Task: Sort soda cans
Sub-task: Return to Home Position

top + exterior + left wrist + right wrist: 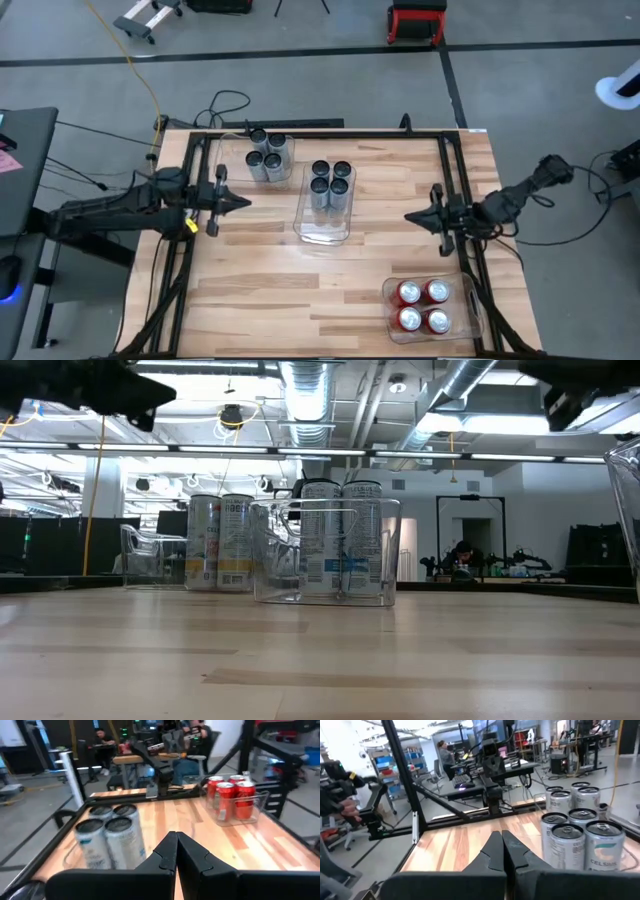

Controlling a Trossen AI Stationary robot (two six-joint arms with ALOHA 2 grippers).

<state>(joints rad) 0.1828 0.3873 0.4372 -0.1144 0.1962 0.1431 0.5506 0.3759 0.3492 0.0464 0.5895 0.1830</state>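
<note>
Four dark grey cans (330,183) (342,540) (107,837) stand upright in a clear bin at the table's middle. Four silver-grey cans (268,155) (222,542) (571,792) stand in a group toward the far left, in a clear bin. Four red cans (423,305) (230,795) stand in a clear bin at the near right corner. My left gripper (243,203) (176,842) hovers shut left of the middle bin. My right gripper (408,215) (501,840) hovers shut right of it. Neither holds anything.
The middle bin (322,232) reaches toward the near edge past its cans. A black frame (455,190) runs along the table's sides and far edge. Bare wood (290,290) lies toward the near left. People sit at desks beyond the table.
</note>
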